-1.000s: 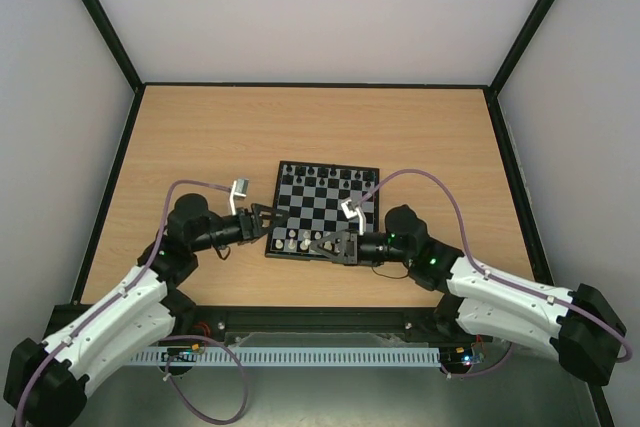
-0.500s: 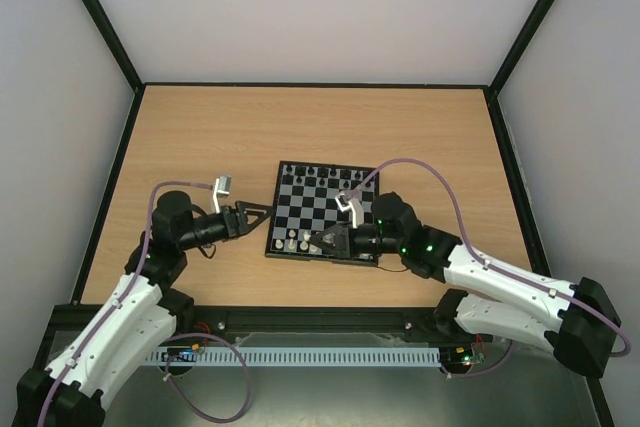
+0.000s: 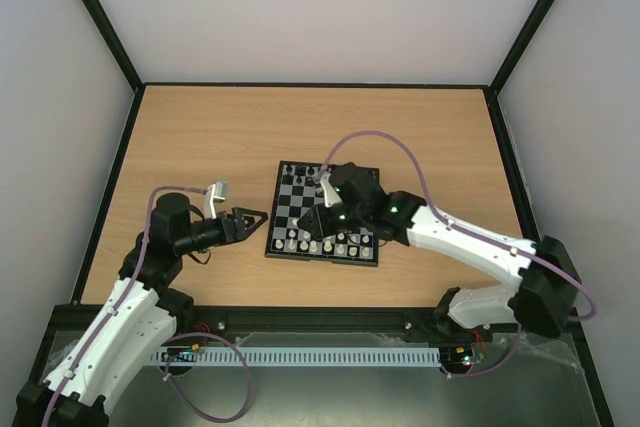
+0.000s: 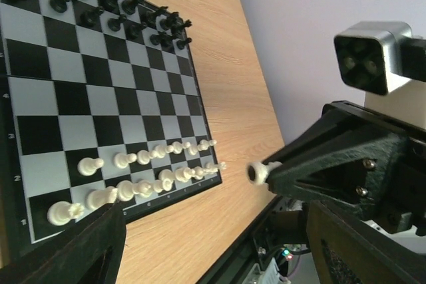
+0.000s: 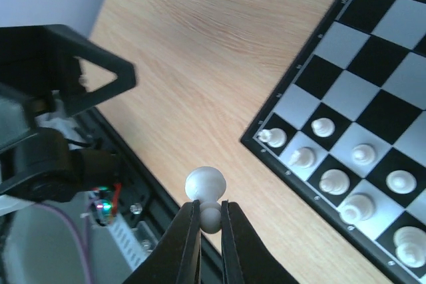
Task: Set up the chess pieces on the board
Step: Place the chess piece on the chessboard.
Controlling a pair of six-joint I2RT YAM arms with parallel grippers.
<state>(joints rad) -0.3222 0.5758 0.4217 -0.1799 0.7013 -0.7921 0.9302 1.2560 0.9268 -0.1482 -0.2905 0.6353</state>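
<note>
Right tool (image 5: pixel 210 216) pinching white pawn (image 5: pixel 205 183), board (image 5: pixel 346 91) corner just beside

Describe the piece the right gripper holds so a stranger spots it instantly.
Find the black-and-silver chessboard, then the black right gripper near its white rows. Pinched in it is a cream round-headed pawn, the only piece held aloft.

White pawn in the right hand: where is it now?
In the right wrist view, the white pawn sits pinched in the right hand, over the left part of the board.
</note>
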